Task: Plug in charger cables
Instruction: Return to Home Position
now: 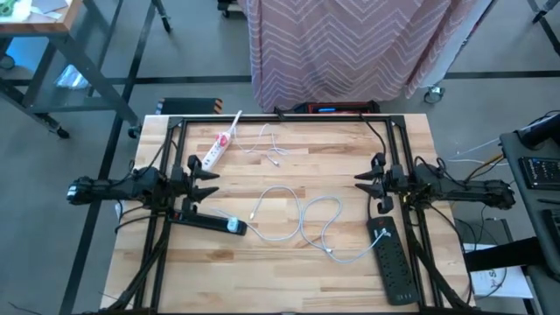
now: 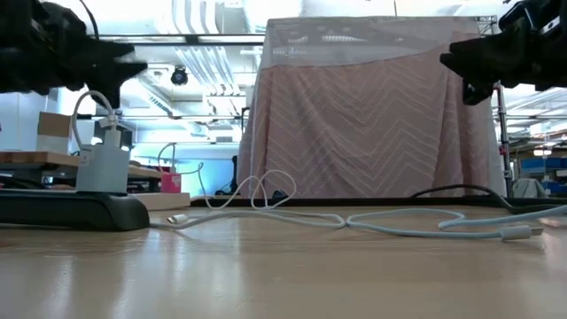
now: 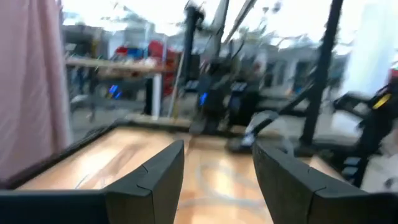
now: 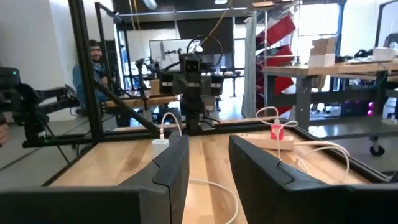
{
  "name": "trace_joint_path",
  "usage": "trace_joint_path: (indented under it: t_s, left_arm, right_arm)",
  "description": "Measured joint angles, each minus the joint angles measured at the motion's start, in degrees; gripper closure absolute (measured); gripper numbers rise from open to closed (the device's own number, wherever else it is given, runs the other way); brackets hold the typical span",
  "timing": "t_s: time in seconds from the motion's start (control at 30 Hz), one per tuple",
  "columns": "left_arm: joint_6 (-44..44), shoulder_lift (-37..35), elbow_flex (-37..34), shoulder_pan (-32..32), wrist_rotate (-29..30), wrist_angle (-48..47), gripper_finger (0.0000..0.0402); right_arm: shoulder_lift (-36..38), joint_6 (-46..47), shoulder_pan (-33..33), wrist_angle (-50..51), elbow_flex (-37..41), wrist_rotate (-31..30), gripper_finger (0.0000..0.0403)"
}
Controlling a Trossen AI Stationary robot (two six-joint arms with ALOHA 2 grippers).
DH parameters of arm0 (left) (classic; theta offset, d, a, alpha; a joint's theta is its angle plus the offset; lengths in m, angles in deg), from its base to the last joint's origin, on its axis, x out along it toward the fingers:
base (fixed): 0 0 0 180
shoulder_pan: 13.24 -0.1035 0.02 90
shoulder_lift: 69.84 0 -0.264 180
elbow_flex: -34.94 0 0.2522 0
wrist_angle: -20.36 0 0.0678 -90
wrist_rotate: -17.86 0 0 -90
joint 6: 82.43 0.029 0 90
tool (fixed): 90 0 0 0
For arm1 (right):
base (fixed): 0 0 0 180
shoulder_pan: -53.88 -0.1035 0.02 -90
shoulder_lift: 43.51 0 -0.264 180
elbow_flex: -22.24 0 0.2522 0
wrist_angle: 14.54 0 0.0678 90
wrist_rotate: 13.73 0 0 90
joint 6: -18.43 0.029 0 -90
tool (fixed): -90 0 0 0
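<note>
Several thin white charger cables [image 1: 302, 220] lie in loose loops on the middle of the wooden table, and a shorter one [image 1: 269, 149] lies farther back. A pale plug block [image 2: 102, 161] stands in the left black power strip [image 1: 208, 220]. A red-pink plug [image 1: 223, 138] sits in the white power strip [image 1: 219, 145]. A white plug [image 1: 381, 233] sits in the right black power strip [image 1: 394, 260]. My left gripper [image 1: 207, 181] hangs open above the table's left side. My right gripper [image 1: 366, 180] hangs open above the right side. Neither has anything between its fingers.
A black frame [image 1: 289, 118] runs around the table's far and side edges. A pink patterned curtain [image 2: 372, 106] stands beyond the far edge. In the right wrist view a person [image 4: 93, 59] sits beyond the table's left side. Bare wood lies along the near edge [image 1: 262, 280].
</note>
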Motion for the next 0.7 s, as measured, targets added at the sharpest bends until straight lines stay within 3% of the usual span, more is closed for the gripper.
trace_joint_path:
  t_s: [0.47, 0.7]
  left_arm:
    - [1.77, 0.41, -0.02, 0.01, 1.24, -5.81, 0.0223]
    - [-3.24, 2.64, -0.02, 0.01, 1.22, -6.29, 0.0235]
  right_arm:
    - [-0.1, -5.0, 0.0, 4.27, 0.0, -1.07, 0.0322]
    - [-0.11, -4.93, 0.0, 7.93, 0.0, -1.07, 0.0335]
